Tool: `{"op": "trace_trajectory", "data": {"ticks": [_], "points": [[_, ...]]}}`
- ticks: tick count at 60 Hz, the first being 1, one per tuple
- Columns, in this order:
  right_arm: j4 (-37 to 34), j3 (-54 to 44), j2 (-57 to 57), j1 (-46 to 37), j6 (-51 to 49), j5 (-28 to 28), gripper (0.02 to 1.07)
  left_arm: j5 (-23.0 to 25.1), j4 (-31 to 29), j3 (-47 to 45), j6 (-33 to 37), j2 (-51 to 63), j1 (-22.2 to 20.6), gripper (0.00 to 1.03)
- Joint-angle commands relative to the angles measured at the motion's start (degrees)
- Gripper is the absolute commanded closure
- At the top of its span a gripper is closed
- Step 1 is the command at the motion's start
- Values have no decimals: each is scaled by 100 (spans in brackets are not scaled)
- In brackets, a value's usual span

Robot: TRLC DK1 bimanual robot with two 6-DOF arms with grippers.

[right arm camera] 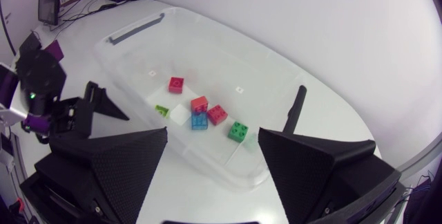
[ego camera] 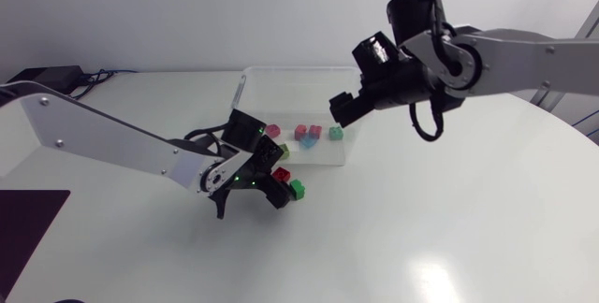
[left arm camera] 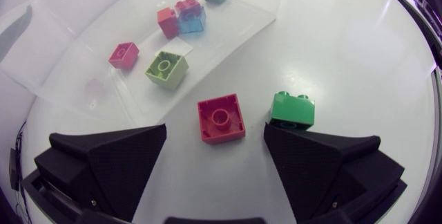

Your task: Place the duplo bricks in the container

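Observation:
A clear plastic container [ego camera: 251, 86] stands mid-table. Inside lie a pink brick [ego camera: 272, 130], a lime brick [ego camera: 283, 151], a red, pink and blue cluster [ego camera: 307, 136] and a green brick [ego camera: 336, 133]. My right gripper [ego camera: 343, 108] hangs open and empty over the container's right end, above that green brick [right arm camera: 238, 131]. On the table in front of the container lie a red brick [left arm camera: 221, 118] and a second green brick [left arm camera: 293, 108]. My left gripper [left arm camera: 215, 133] is open and low, the red brick between its fingertips, the second green brick at one fingertip.
The container's near wall [left arm camera: 228, 41] runs just ahead of the left gripper. A dark mat [ego camera: 23, 223] lies at the table's front left. Bare white table extends to the right and front.

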Motion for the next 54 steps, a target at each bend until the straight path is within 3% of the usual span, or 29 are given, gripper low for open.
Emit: {"op": "trace_trajectory", "data": {"ticks": [1, 25, 29, 32, 35, 46, 54], "points": [[66, -651, -468, 181, 124, -7, 9, -140, 145, 128, -250, 180, -60, 5], [347, -2356, -1057, 814, -51, -112, 9, -343, 303, 409, -460, 602, 63, 8], [356, -2418, -925, 946, -16, -95, 9, -343, 303, 480, -469, 690, 54, 23], [435, -2435, -793, 1051, 28, -42, 9, -343, 303, 524, -522, 751, 72, 45], [470, -2400, -609, 1139, 116, 55, 9, -343, 312, 559, -531, 778, 98, 73], [804, -2049, 253, 1262, 388, 222, 9, -272, 320, 155, -452, 470, 124, 76], [997, -1785, 736, 1350, 564, 318, 9, -26, 294, -549, -276, -383, 353, 76]]}}
